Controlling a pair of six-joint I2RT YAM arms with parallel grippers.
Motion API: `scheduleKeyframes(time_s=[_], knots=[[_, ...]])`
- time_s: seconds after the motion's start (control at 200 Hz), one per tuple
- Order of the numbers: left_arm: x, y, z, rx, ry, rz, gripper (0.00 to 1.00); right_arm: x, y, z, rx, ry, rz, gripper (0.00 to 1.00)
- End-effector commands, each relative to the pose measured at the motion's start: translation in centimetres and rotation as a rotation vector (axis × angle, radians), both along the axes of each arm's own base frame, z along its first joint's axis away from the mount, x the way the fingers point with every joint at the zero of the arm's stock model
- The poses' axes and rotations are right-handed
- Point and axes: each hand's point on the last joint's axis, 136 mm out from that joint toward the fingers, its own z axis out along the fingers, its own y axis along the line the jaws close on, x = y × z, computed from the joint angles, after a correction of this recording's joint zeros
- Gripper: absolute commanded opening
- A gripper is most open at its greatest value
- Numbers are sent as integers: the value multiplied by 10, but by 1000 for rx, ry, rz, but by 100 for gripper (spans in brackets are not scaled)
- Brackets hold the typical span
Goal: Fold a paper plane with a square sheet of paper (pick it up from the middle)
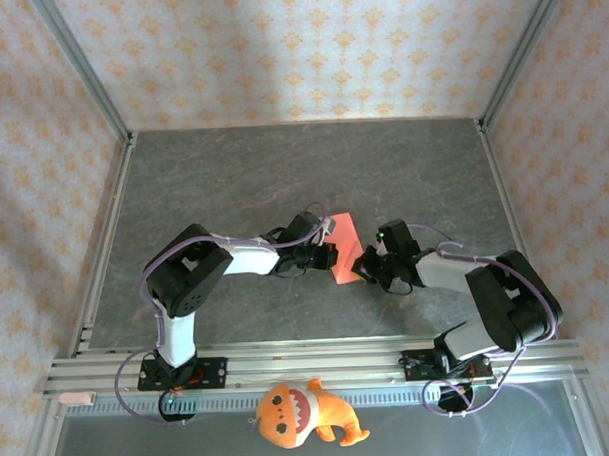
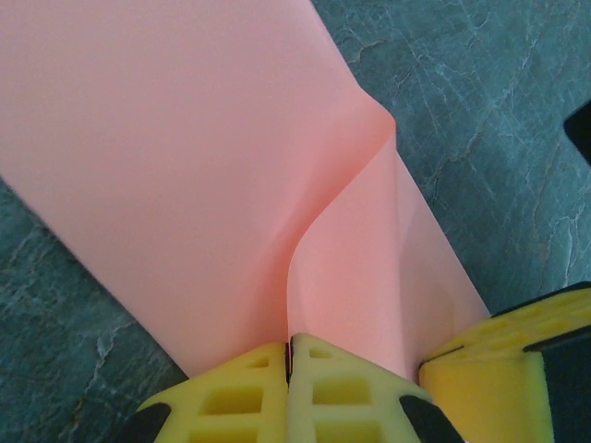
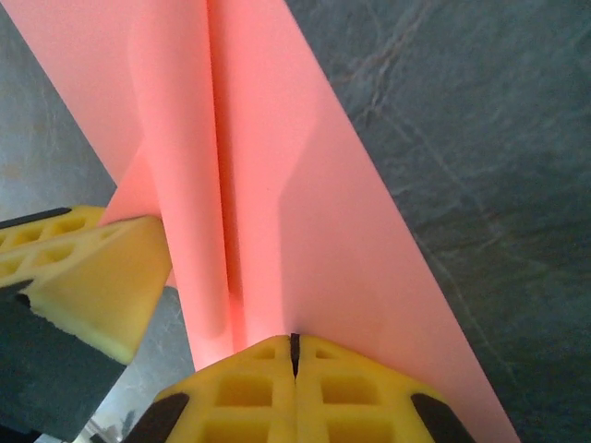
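From above, the square sheet of paper (image 1: 342, 249) lies near the middle of the dark stone-patterned worktop (image 1: 283, 174), a narrow red-pink strip running slantwise, with the left fingers (image 1: 323, 255) at its left side and the right fingers (image 1: 366, 268) at its lower right end. An orange plush toy (image 1: 303, 414) sits apart from all this, in front of the arm bases at the near edge. In the left wrist view, the left fingers (image 2: 323, 374) are pressed together with no gap, and the edge of the square sheet of paper (image 2: 175, 157) is pinched in the seam between them; from that pinch a raised ridge curves up through the sheet, which otherwise spreads flat over the worktop (image 2: 489, 120). The right fingers (image 2: 489, 378) stand just beside, at the sheet's lower right edge. In the right wrist view, the right fingers (image 3: 328, 378) are likewise closed tight on the near edge of the square sheet of paper (image 3: 305, 194), and a lengthwise rolled fold with a deep groove runs away from them. The left fingers (image 3: 92, 268) touch the sheet's left edge, above the worktop (image 3: 480, 129).
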Motion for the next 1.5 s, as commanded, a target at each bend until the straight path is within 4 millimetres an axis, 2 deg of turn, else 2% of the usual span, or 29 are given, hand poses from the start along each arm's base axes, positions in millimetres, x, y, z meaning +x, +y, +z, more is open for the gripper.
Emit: scheduleKeyframes(time_s=[0.0, 0.105, 0.641, 0.971, 1.496], knots=[[-9, 5, -8, 85, 4, -57, 0, -6, -19, -18, -114, 35, -21, 2], [0, 1, 2, 105, -41, -87, 0, -8, -20, -21, -116, 40, -16, 2], [3, 5, -14, 177, -41, -111, 0, -11, -17, -23, -101, 48, 12, 2], [9, 6, 1, 173, -91, -89, 0, -12, -20, -24, -103, 53, 14, 3], [13, 5, 3, 169, -117, -84, 0, -14, -20, -26, -94, 57, 22, 3]])
